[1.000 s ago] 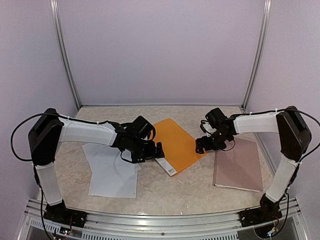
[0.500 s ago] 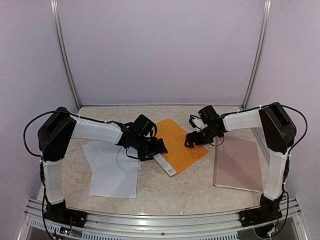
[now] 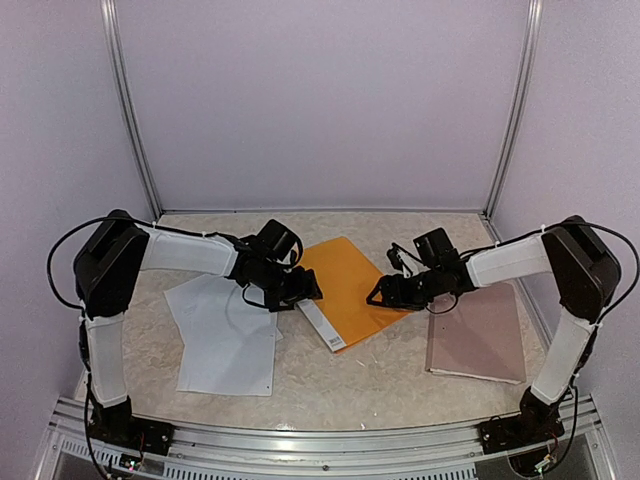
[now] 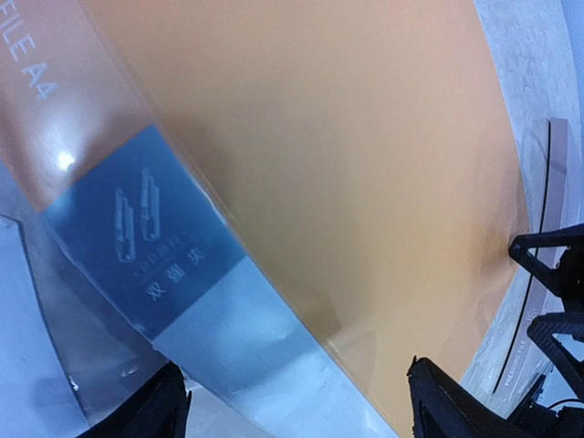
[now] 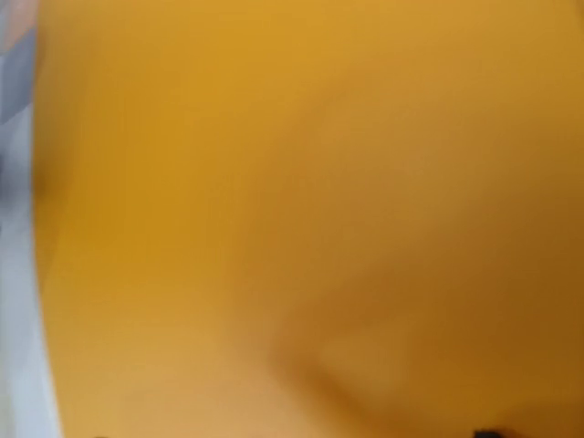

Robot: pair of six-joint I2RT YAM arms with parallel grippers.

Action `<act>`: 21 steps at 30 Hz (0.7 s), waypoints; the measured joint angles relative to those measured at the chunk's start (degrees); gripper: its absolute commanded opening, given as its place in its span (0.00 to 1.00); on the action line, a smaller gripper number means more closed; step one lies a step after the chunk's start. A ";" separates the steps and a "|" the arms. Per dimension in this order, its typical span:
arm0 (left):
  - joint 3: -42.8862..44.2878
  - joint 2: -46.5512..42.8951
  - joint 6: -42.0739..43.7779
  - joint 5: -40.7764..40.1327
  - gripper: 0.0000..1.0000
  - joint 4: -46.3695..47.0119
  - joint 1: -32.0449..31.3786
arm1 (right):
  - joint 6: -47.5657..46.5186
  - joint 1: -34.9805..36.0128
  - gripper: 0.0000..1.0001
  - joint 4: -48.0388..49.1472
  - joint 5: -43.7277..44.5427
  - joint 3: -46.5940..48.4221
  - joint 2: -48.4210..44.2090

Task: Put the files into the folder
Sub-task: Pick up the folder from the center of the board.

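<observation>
1. Marbled beige tabletop [image 3: 380, 385]: free room on the near side; pinkish-brown folder bounds the right
2. Loose white printed paper sheets [image 3: 225, 345] lie left, unfiled
3. Flat orange-yellow folder [image 3: 350, 285] lies centre, apparently closed; opening it is the current step
4. Left gripper [image 3: 305, 290] gapes wide at its left edge; right gripper [image 3: 382, 294] at the right edge, also wide open; next, lift top cover only

surface: marbled table [image 3: 380, 385] | on it: files [image 3: 225, 345] left, folder [image 3: 350, 285] centre, pinkish-brown folder [image 3: 480, 335] right

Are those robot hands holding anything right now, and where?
The left hand holds nothing: it stands open over the spine edge of the folder. The right hand is at the folder's opposite edge; it too is open and holds nothing.
</observation>
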 measured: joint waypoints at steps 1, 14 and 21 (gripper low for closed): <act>0.66 0.00 1.18 -0.07 0.86 -1.07 0.66 | 1.09 0.28 0.83 0.33 -0.17 -1.03 -1.01; 2.56 -5.27 17.73 -5.27 0.95 -8.46 -1.25 | 3.89 1.07 0.90 -2.73 5.31 -4.00 -10.16; 5.97 -6.78 30.05 -9.62 0.93 -11.65 -14.97 | 0.90 -2.64 0.92 -8.41 7.61 -0.07 -10.10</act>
